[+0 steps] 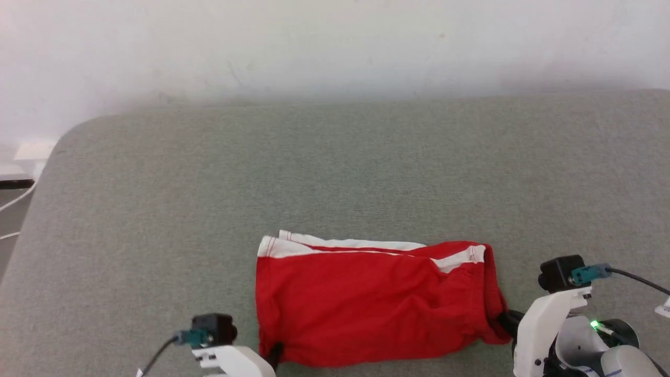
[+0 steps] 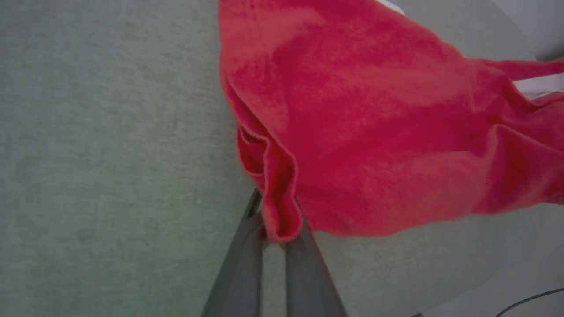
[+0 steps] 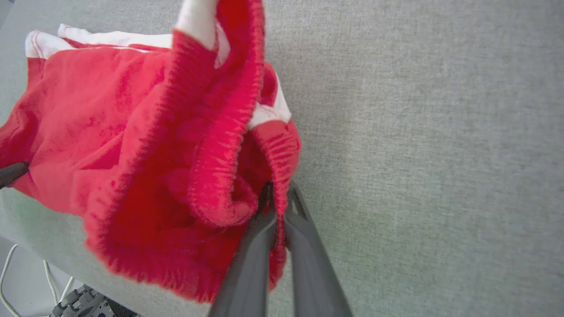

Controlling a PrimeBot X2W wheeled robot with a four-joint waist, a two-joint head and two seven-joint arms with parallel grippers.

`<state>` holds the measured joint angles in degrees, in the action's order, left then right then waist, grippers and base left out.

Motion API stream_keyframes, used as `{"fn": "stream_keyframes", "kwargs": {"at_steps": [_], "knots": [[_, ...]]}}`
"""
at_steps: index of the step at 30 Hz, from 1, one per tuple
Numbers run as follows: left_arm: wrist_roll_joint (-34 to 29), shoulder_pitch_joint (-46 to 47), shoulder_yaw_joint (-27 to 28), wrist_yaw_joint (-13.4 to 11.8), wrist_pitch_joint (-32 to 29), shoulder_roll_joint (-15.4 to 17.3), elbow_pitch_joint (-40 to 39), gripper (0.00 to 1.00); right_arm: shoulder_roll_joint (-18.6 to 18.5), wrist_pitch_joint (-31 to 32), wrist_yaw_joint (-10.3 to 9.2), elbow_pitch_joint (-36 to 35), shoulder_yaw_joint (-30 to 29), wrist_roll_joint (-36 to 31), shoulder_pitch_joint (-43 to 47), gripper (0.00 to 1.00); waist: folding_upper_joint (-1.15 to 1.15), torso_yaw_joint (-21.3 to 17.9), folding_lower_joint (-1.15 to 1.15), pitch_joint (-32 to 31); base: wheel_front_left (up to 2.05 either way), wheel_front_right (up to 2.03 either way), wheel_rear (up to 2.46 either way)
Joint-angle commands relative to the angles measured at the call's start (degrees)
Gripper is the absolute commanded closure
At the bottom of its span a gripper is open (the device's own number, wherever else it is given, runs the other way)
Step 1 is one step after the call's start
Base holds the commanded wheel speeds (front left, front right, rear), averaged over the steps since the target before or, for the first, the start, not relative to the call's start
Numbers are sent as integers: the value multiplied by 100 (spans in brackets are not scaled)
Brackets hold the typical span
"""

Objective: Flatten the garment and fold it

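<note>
The shorts [image 1: 366,298] lie at six o'clock on the grey pad [image 1: 335,173], with the left gripper [image 2: 277,222] clamped on their seven o'clock corner and the right gripper [image 3: 278,198] on their four o'clock edge, seemingly to stretch the cloth flat.

The garment [image 1: 366,303], red shorts with a white stripe along the far edge, lies rumpled before me, stretched sideways, its near corners pinched by my left gripper [image 2: 278,233] and right gripper [image 3: 278,207].
</note>
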<state>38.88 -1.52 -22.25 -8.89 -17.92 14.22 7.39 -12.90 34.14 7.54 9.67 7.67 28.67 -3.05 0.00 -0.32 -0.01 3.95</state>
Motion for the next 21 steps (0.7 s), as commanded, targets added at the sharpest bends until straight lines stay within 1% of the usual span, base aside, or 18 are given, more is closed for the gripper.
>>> {"fn": "stream_keyframes", "kwargs": {"at_steps": [1,2,4,7,10,11,13,16,21], "knots": [[59,-52,-9,-29,63,-99,80,27,9,-157,-5,69,-51,-95,60,24,0,85,1,-58,0,0,0],[75,-77,-36,-20,85,-148,154,0,20,-249,-5,127,-44,-134,93,0,0,93,1,-60,0,0,0],[85,-76,-15,-16,251,-236,263,0,72,-526,-5,179,-62,-185,154,0,0,96,1,-72,0,0,0],[37,-23,95,27,706,-305,311,0,54,-996,-5,107,-119,-481,335,0,0,98,1,-142,0,0,0],[21,-7,167,142,1002,-271,324,0,131,-1260,-5,-147,-269,-694,637,0,0,108,1,-246,0,0,0],[1,-4,222,145,1129,-247,306,0,151,-1284,-5,-280,-319,-757,744,0,0,103,1,-278,0,0,0],[-74,6,292,160,1367,-188,240,0,204,-1296,-5,-605,-453,-841,918,0,0,92,1,-335,0,0,0],[-268,46,394,123,1813,-116,84,0,262,-1154,-5,-1112,-651,-902,1098,0,0,105,1,-378,0,0,0],[-793,151,574,-34,2827,17,-152,0,409,-550,-5,-1857,-697,-930,1136,0,0,185,1,-354,0,0,0]]}}
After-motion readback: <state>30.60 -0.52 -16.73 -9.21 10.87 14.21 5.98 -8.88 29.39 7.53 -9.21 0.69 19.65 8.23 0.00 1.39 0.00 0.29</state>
